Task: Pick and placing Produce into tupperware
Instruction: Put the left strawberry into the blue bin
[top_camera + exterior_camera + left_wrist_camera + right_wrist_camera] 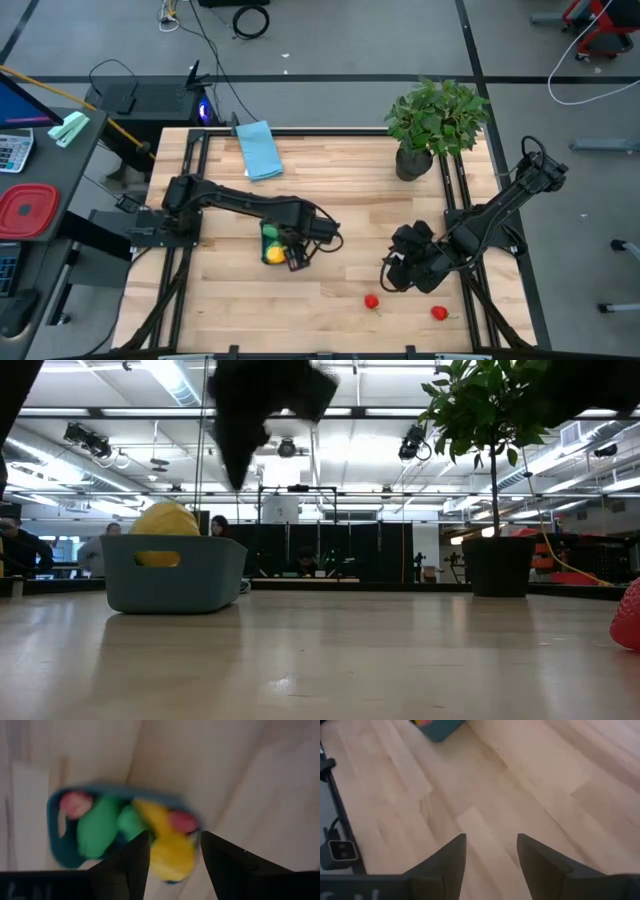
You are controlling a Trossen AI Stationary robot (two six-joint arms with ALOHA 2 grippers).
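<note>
Left gripper [170,851] open over the tub [59,840], nothing between the fingers [131,865]. Directly below: yellow piece [172,857] lying on top of the pile, green pieces [97,832] and red ones [76,804] packed beside it. Best lifted straight up, clear of the heaped produce. Right gripper [490,845] open too, hovering empty above bare worktop [530,785], tub well apart. Two red pieces [371,301] left on the worktop just beside the right gripper, outside the tub.

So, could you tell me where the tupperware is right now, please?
In the high view the tupperware sits left of the table's centre, directly beneath the left gripper, with produce inside; the blue cloth lies beyond it.
</note>
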